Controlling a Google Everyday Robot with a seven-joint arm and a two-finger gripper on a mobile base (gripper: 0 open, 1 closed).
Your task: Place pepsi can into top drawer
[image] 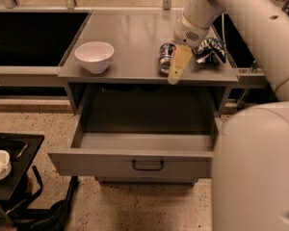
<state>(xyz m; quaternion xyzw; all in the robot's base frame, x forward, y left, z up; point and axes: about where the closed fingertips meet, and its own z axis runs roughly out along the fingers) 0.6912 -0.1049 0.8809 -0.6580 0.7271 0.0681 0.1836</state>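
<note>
One gripper point(177, 66), one pepsi can point(165, 57), one white bowl point(94, 56), one blue-and-white chip bag point(210, 50) and one top drawer point(135, 161), pulled open, are in view. The gripper hangs over the front edge of the grey cabinet top point(130, 32). Whether it is spread wide or narrow cannot be told, but it is holding nothing.

The can sits on the cabinet top just left of the gripper, right against it or nearly so. It is dark blue with silver ends and pale marks on its side. Its long axis runs from front to back, the far end tipped slightly towards the gripper; whether it is standing or lying is unclear.

The chip bag lies just right of the gripper and a little behind it, and the bowl is well to its left. The drawer is below the gripper and nearer the camera.
</note>
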